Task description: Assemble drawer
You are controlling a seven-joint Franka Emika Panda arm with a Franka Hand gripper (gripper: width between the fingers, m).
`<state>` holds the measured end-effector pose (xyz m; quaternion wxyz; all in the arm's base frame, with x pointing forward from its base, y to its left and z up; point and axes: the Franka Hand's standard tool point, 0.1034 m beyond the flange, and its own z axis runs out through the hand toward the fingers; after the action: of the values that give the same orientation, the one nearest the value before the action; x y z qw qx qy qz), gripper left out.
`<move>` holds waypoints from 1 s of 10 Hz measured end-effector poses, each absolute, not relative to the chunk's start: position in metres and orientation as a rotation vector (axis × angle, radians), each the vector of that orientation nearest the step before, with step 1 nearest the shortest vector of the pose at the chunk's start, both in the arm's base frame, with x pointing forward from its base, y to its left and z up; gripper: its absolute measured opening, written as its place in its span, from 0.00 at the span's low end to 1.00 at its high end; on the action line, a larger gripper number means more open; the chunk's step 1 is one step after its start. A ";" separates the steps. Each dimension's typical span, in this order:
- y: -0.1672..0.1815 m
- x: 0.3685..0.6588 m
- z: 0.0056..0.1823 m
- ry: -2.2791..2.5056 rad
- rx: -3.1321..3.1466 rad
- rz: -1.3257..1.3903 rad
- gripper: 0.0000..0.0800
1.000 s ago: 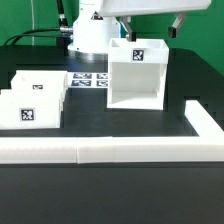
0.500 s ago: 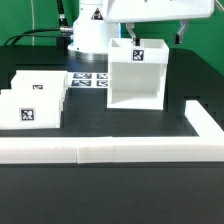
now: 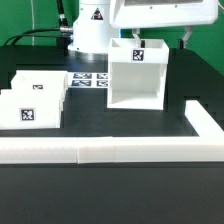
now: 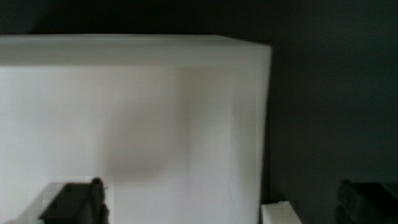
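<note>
The white open-fronted box casing [image 3: 137, 75] stands upright in the middle of the table and carries a tag on its top front edge. Two small white trays [image 3: 35, 85] [image 3: 28, 110] with tags sit at the exterior view's left. My gripper [image 3: 162, 38] hangs just above the casing's top, open and empty. One finger [image 3: 137, 40] is over the casing, the other [image 3: 187, 38] is past its right side. In the wrist view the casing [image 4: 143, 110] fills most of the picture, and the gripper [image 4: 222, 205] straddles the casing's edge.
A long low white L-shaped wall [image 3: 100, 150] runs along the front and turns back at the exterior view's right [image 3: 205, 120]. The marker board [image 3: 90, 80] lies flat behind the trays. The robot's base [image 3: 90, 30] stands at the back.
The hand has shifted a little toward the exterior view's right, levelled out and come down slightly over the casing. The casing and the trays have not moved.
</note>
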<state>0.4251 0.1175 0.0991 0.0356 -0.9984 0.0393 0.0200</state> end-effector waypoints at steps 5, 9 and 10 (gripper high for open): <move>0.120 0.423 0.096 0.113 -3.068 0.075 0.34; 0.120 0.423 0.096 0.113 -3.068 0.073 0.05; 0.120 0.423 0.096 0.113 -3.068 0.073 0.05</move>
<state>0.4231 0.1199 0.0962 0.0353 -0.9984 0.0368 0.0237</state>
